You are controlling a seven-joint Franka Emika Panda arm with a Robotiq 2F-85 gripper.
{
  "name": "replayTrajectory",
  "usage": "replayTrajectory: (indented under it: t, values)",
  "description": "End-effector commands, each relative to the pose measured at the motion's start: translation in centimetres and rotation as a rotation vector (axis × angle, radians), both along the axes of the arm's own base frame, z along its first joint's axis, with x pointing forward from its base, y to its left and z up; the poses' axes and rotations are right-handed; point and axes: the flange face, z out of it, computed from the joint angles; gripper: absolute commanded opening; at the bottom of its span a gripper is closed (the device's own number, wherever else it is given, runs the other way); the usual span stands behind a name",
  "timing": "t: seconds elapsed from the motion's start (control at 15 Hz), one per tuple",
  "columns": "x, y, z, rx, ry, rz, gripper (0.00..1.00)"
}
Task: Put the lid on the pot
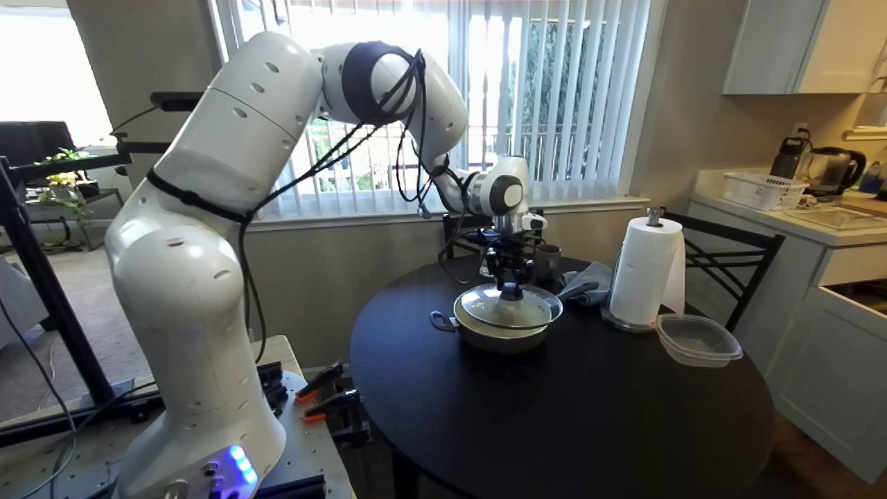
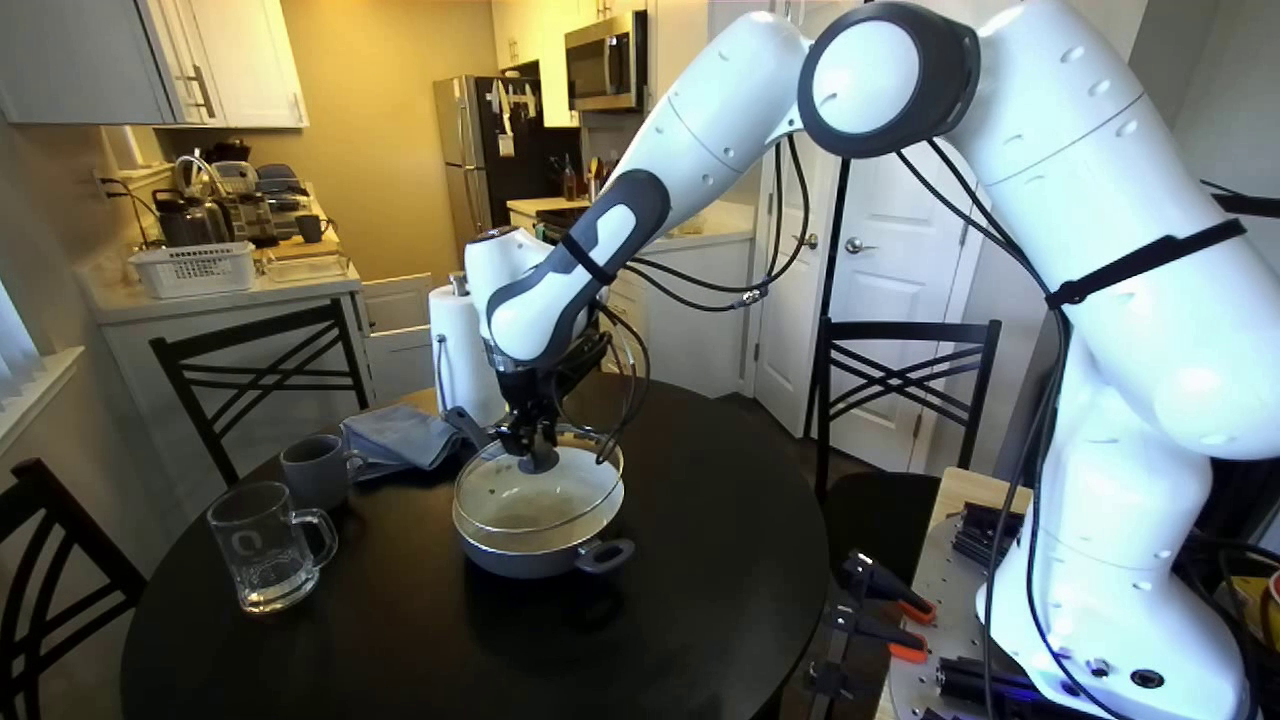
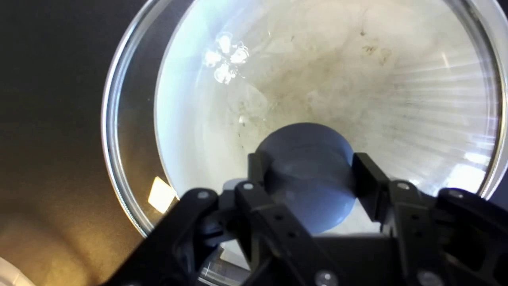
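Note:
The lid [image 1: 485, 305], see-through glass with a metal rim, is over the silver-grey pot [image 1: 502, 341] on the dark table. It also shows above the pot [image 2: 525, 562] in an exterior view, as the lid [image 2: 530, 500] there sits tilted, with a gap to the pot's near rim. My gripper [image 3: 305, 171] is shut on the lid's dark knob [image 3: 307, 139] in the wrist view. There the lid's rim [image 3: 113, 131] reaches past the pot's rim on the left, so the two are not lined up. Whether the lid touches the pot at the back cannot be told.
A side handle [image 2: 605, 556] sticks out from the pot. A glass mug [image 2: 270, 550], a grey mug [image 2: 318, 470] and a grey-blue cloth [image 2: 405, 435] stand or lie close by. A paper towel roll [image 1: 644, 270] and a see-through plastic container [image 1: 696, 339] are across the table.

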Motion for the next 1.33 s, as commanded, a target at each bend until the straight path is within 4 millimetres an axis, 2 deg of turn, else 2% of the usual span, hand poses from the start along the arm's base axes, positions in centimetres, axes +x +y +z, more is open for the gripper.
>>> replayTrajectory:
  t: [0.0,0.27,0.67,1.27]
  values:
    - [0.1,-0.4,0.1,0.034,-0.003,0.032,0.32]
    - [-0.2,0.0,-0.2,0.036,0.005,0.058,0.32]
    - [-0.7,1.7,-0.1,0.058,0.024,0.132,0.32]
    - [-1.0,1.8,-0.3,0.058,0.1,0.104,0.32]
